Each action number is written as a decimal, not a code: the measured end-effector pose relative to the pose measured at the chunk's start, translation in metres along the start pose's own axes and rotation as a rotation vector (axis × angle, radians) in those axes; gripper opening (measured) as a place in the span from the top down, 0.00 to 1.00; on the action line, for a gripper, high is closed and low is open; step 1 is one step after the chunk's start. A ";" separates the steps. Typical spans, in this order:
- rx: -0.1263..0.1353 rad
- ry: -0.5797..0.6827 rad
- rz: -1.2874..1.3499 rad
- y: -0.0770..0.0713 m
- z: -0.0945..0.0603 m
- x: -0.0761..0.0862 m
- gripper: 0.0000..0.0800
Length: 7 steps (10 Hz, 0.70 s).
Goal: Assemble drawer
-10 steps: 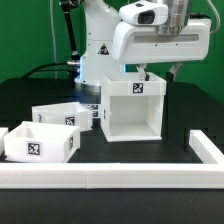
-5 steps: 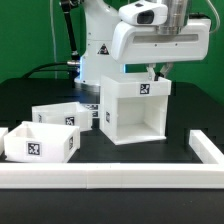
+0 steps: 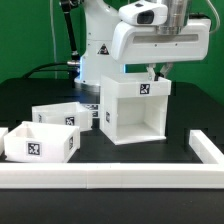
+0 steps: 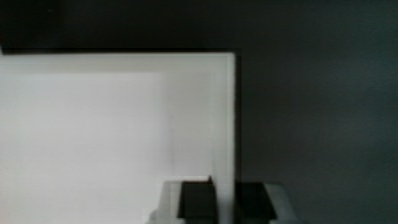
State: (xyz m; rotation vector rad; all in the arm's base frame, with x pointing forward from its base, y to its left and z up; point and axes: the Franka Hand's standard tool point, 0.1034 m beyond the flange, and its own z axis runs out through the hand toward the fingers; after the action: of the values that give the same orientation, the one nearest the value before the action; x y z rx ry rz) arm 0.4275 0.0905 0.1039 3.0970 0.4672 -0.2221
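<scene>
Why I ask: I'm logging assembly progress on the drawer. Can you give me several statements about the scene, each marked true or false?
1. The front tray and the rear tray both sit on the table, outside the housing. True.
2. The housing's open side faces away from the exterior camera. False: the opening faces the camera and nothing is inside it.
3. The gripper is at the housing's top edge, toward the exterior view's right. True.
4. Both trays lie to the exterior view's right of the housing. False: they lie to its left.
</scene>
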 end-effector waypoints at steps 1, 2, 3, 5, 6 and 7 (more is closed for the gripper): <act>0.004 -0.009 0.008 0.006 -0.002 0.008 0.95; 0.007 -0.005 0.015 0.010 -0.004 0.021 0.95; 0.009 0.003 0.019 0.015 -0.005 0.033 0.95; 0.011 0.028 0.033 0.026 -0.009 0.059 0.95; 0.012 0.039 0.037 0.029 -0.011 0.069 0.95; 0.012 0.047 0.037 0.030 -0.012 0.077 0.95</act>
State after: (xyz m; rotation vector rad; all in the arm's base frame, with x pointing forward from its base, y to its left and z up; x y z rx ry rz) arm 0.5108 0.0849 0.1046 3.1259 0.4103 -0.1524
